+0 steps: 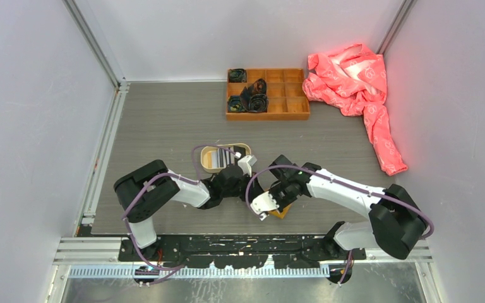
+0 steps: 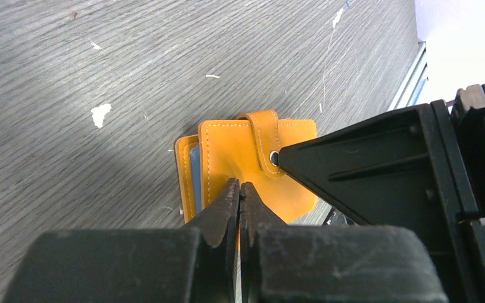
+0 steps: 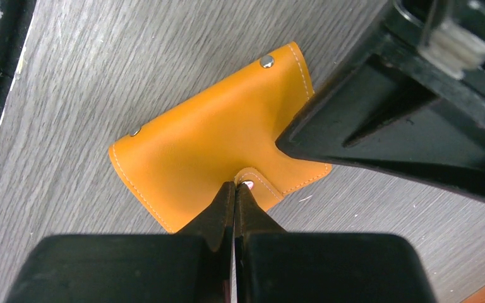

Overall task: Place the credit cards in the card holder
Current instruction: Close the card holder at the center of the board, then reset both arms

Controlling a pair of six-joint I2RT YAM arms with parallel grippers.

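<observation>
Card holder (image 2: 240,161): mustard-orange, pale stitching along edges, silver snap studs. Blue-grey card (image 2: 195,169) edge inside.
Table (image 1: 164,126): grey wood-grain, white flecks.
Compartment box (image 1: 284,108): orange wood; rolled contents dark.
Cloth (image 1: 353,72): coral-pink, white print.
Oval tray (image 1: 227,147): tan rim.
Left gripper (image 2: 239,192), right gripper (image 3: 235,189): black.
Cables (image 1: 127,218): purple.

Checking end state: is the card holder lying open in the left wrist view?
No, the card holder is folded closed, its strap lapped over the cover.

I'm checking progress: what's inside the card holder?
Only a bluish strip shows at one edge of the card holder; card or lining, unclear. Its folded cover hides the rest.
</observation>
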